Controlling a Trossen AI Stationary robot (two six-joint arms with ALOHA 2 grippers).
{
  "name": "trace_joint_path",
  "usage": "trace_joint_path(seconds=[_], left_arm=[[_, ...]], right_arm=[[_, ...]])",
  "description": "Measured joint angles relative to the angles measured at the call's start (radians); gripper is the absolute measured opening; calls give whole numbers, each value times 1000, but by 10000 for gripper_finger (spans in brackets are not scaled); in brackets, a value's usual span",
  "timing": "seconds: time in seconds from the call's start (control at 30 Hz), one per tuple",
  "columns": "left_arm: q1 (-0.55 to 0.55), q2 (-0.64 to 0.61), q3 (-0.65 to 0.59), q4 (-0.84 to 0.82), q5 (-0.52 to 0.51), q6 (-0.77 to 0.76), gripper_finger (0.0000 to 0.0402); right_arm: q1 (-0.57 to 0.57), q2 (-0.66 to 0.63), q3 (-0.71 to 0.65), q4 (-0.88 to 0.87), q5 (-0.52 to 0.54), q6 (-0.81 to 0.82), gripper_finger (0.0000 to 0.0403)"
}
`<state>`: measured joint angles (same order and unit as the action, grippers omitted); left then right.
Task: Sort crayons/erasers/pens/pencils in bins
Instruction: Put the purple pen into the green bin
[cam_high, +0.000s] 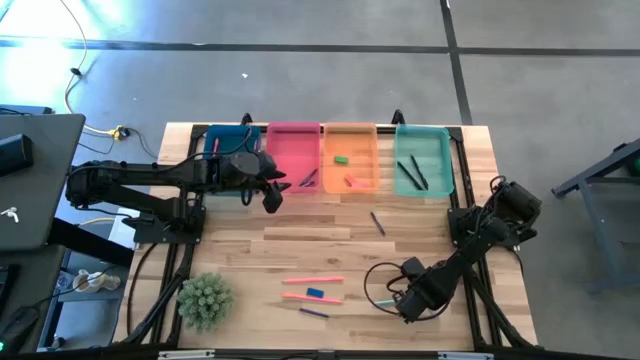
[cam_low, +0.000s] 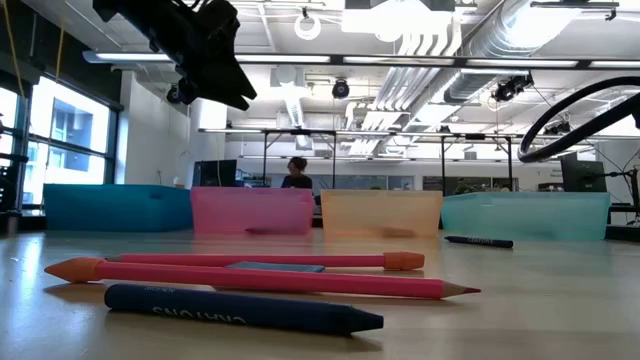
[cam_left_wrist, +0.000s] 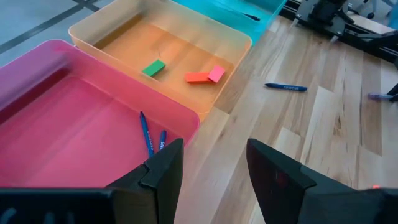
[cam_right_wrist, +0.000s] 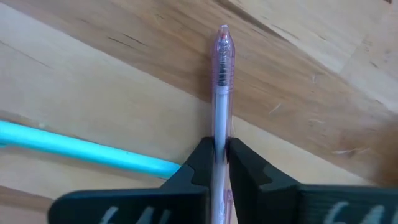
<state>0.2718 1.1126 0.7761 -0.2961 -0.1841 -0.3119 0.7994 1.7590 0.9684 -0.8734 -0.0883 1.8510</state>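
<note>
The four bins stand in a row at the table's far edge: blue (cam_high: 228, 150), pink (cam_high: 293, 155), orange (cam_high: 350, 155), teal (cam_high: 422, 158). A green eraser (cam_left_wrist: 153, 67), a red one (cam_left_wrist: 198, 77) and a pink one (cam_left_wrist: 216, 74) lie in the orange bin. The blue eraser (cam_high: 315, 293) lies on the table between two pink pencils (cam_high: 313, 280). My left gripper (cam_left_wrist: 214, 168) is open and empty above the pink bin's near edge. My right gripper (cam_right_wrist: 214, 163) is low over the table's near right part, shut on a clear pinkish pen (cam_right_wrist: 222, 81). My right gripper pinches the clear pen between its two fingertips, on the shaft (cam_right_wrist: 221, 127) behind the writing-tip end. The pen runs along the fingers and sticks out past them, its free end (cam_right_wrist: 224, 34) close to the wood. I cannot tell whether it rests on the table.
A teal stick (cam_right_wrist: 87, 149) lies on the wood right beside my right gripper. A blue crayon (cam_high: 377, 222) lies mid-table and a purple one (cam_high: 313, 312) near the pencils. Blue sticks (cam_left_wrist: 146, 134) lie in the pink bin, dark pens (cam_high: 412, 172) in the teal one. A green plant (cam_high: 205, 300) stands near left.
</note>
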Motion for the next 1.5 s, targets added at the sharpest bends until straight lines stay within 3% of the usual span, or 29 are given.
trace_joint_path(seconds=[0.4, 0.87, 1.2, 1.5], left_arm=[[0, 0, 0, 0, 19, 0, 162], [0, 0, 0, 1, 23, 0, 162], [0, 0, 0, 4, 22, 9, 162], [0, 0, 0, 6, 21, 9, 162]], right_arm=[[-6, -57, -5, -53, 78, 12, 8], [-77, -291, -3, -195, 396, 124, 7], [-267, -523, -3, -361, 642, 77, 7], [-529, -699, -2, -384, 926, -150, 7]])
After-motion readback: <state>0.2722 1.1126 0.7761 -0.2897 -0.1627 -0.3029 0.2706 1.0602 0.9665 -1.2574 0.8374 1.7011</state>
